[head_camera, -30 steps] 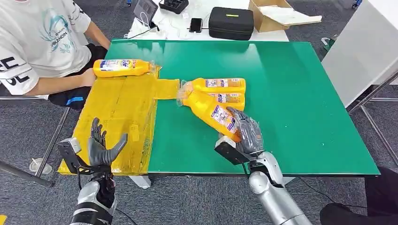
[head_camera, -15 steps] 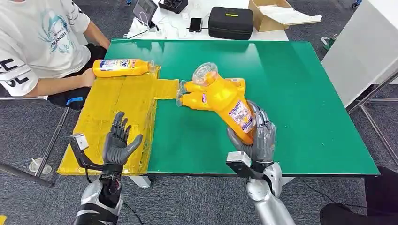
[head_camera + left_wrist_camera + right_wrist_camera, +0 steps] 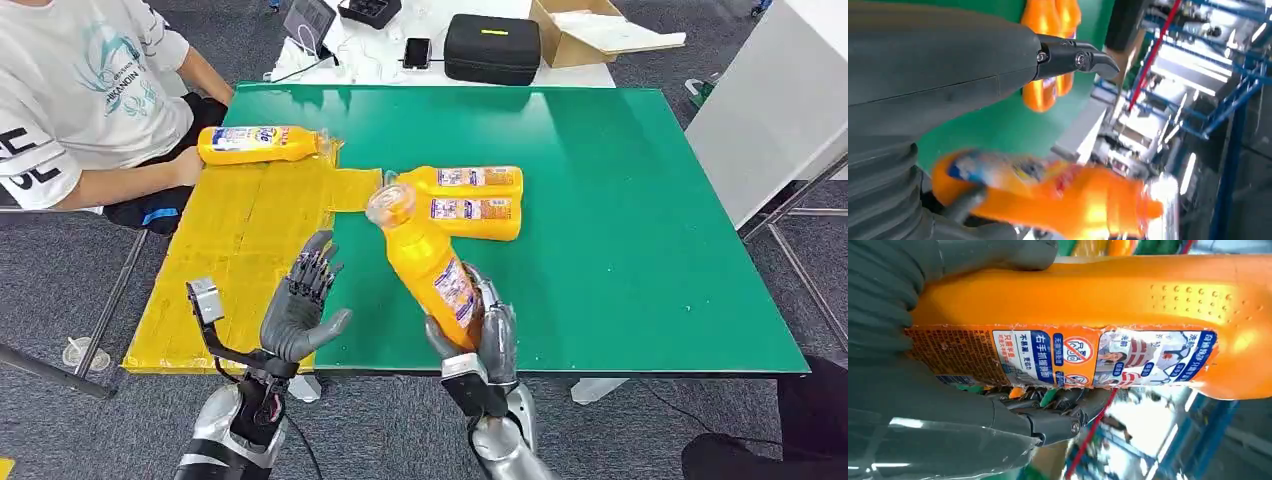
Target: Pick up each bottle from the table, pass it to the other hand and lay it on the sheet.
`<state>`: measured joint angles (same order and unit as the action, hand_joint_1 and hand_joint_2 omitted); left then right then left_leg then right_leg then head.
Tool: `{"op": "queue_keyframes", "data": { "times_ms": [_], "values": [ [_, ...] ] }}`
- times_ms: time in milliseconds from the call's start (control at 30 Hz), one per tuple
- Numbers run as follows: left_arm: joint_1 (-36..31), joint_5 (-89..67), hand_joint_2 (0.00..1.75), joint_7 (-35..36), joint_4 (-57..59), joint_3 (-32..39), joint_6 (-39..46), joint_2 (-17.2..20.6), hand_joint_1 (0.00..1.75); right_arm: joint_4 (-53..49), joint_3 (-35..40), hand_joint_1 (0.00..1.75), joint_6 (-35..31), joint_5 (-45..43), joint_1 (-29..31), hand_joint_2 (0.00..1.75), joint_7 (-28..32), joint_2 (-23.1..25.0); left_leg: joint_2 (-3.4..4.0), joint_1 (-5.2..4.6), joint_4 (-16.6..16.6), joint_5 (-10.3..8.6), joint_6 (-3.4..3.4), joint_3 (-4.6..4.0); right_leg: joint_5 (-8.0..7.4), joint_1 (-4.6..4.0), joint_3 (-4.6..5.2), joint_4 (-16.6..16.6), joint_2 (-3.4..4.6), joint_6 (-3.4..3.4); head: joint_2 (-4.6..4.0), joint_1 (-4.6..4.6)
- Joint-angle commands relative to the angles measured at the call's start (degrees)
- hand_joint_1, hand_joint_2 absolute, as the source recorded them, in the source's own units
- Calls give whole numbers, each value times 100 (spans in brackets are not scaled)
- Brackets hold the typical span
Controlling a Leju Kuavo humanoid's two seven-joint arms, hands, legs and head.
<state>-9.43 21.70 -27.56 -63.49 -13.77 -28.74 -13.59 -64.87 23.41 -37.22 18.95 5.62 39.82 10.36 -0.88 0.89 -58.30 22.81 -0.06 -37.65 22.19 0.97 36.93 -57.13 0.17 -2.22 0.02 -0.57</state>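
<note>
**Green table on grey floor, clutter behind**

A green table (image 3: pixel 620 180) stands on grey carpet (image 3: pixel 60 250). Behind it, a white table (image 3: pixel 400 60) carries a black case (image 3: pixel 492 47), a cardboard box (image 3: pixel 590 28), a phone (image 3: pixel 417 52) and cables. A white panel (image 3: pixel 780 100) on metal legs stands at right. A person (image 3: pixel 80 100) in a white T-shirt sits at left. Blue shelving (image 3: pixel 1218 100) shows under bright light.

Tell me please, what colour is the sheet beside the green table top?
Yellow; the sheet shows best in the head view.

Glossy orange plastic bottle (image 3: pixel 430 265) with paper label, matt green table (image 3: pixel 640 220), crinkly shiny yellow sheet (image 3: pixel 245 250)
</note>
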Motion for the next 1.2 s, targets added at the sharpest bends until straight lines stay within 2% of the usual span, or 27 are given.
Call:
{"op": "queue_keyframes", "data": {
  "times_ms": [33, 200, 267, 300, 333, 400, 500, 633, 700, 833, 867, 900, 1133, 1167, 1200],
  "values": [
    [-190, 83, 175, 49, 304, -311, -95, 272, 0, 743, 437, 175, 65, -175, 269, 175, 18, 5, 15, 1, 5, 8, 4, 27, 3, -4, -26, 9, 8, 8, -2, 0],
    [-166, 174, 175, 115, 327, -462, -254, 323, 0, 893, 683, 175, 231, -295, 268, 175, 18, 57, 14, -1, 6, 11, 3, 33, 6, -3, -34, 9, 7, 10, -2, 2],
    [-224, 127, 175, 98, 392, -525, -218, 318, 0, 1060, 904, 175, 162, -241, 366, 175, 18, 124, 27, 3, 7, 23, 4, 62, 14, -9, -61, 11, 15, 18, -2, 0],
    [-266, 113, 175, 99, 447, -563, -213, 317, 0, 1160, 1034, 175, 109, -212, 439, 175, 18, 153, 16, -1, 5, 8, 1, 24, 3, -3, -23, 6, 10, 9, -2, 2],
    [-308, 109, 175, 102, 509, -596, -204, 317, 0, 1305, 1184, 175, 43, -144, 531, 175, 18, 183, 20, 2, 5, 15, 1, 40, 8, -6, -38, 7, 12, 13, -2, 0],
    [-389, 127, 175, 108, 630, -648, -251, 311, 0, 1598, 1370, 175, -60, 6, 689, 175, 18, 281, 11, 0, 5, 4, 1, 14, 0, -2, -14, 6, 7, 6, -2, 2],
    [-482, 188, 175, 129, 781, -716, -323, 283, 0, 2028, 1590, 175, -90, 145, 855, 175, 18, 435, 22, 3, 6, 12, 3, 41, 5, -7, -36, 9, 14, 12, -2, 0],
    [-544, 265, 175, 173, 922, -774, -359, 272, 0, 2582, 1793, 175, -10, 350, 971, 175, 18, 555, 11, -1, 7, 4, 2, 26, 2, -2, -22, 7, 5, 7, -2, 0],
    [-568, 286, 175, 168, 983, -787, -342, 271, 0, 2756, 1836, 175, 27, 377, 978, 175, 18, 608, 16, 5, 8, 15, 5, 54, 10, -9, -54, 15, 5, 13, -2, 2],
    [-574, 298, 175, 170, 1001, -787, -346, 275, 0, 2788, 1867, 175, 2, 398, 962, 175, 18, 605, -2, -1, 5, 3, 2, 22, 7, -1, -22, 5, -9, 7, -2, 0],
    [-574, 298, 175, 170, 1001, -787, -346, 275, 0, 2788, 1867, 175, 2, 398, 962, 175, 18, 605, 2, 4, 4, 19, 5, 59, 20, -10, -61, 9, -12, 16, -2, 2],
    [-581, 311, 175, 175, 1017, -789, -349, 277, 0, 2855, 1878, 175, -11, 422, 977, 175, 18, 613, 1, 1, 4, 7, 2, 27, 9, -4, -29, 6, -8, 8, -2, 0],
    [-570, 442, 175, 119, 1008, -775, -491, 257, 0, 3209, 1860, 175, 99, 470, 1036, 175, 18, 691, 0, -2, 3, 4, 2, 21, 7, -1, -18, 3, -7, 7, -2, 0],
    [-558, 449, 175, 115, 985, -761, -477, 260, 21, 3229, 1835, 175, 102, 455, 1033, 175, 18, 707, 1, 2, 2, 7, 2, 26, 8, -6, -25, 5, -7, 9, -2, 2],
    [-523, 479, 175, 116, 926, -732, -457, 247, 175, 3263, 1816, 175, 91, 462, 1040, 175, 18, 716, 1, 3, 2, 8, 2, 28, 9, -6, -27, 5, -8, 9, -2, 0]
  ]
}}
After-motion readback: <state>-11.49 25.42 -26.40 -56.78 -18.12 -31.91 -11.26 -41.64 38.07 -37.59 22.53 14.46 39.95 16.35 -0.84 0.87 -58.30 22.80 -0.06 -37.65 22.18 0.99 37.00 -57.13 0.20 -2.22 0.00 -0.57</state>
